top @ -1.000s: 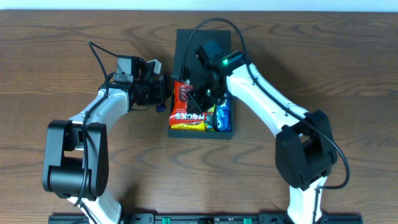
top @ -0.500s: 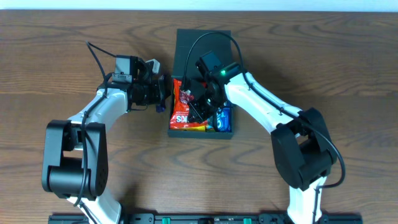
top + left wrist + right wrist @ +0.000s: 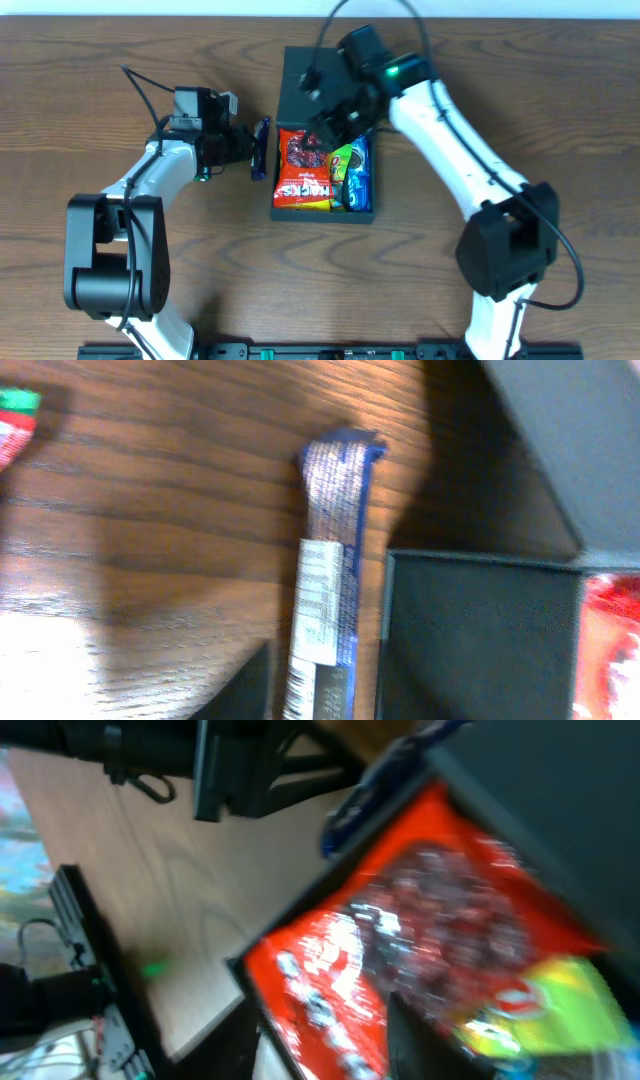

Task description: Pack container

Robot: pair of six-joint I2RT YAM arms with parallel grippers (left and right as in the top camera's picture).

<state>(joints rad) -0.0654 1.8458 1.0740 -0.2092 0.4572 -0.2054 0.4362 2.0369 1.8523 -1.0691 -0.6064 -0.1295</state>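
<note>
The dark teal container lies open at the table's middle, its flap lid folded back on the far side. A red packet, a yellow-green packet and a blue packet lie inside. My left gripper is empty, and a thin blue-and-silver snack packet lies on the table just left of the container's wall; the packet also shows in the left wrist view. My right gripper hovers over the container's far half, open and empty. Its view is blurred and looks down on the red packet.
The wooden table surrounds the container. A red-and-green wrapper corner shows at the left wrist view's left edge. The left arm shows dark in the right wrist view. A black rail runs along the table's front edge.
My right gripper has risen out of the container and moved toward the lid, leaving the red packet lying inside. My left gripper has drawn slightly left, away from the blue-and-silver packet.
</note>
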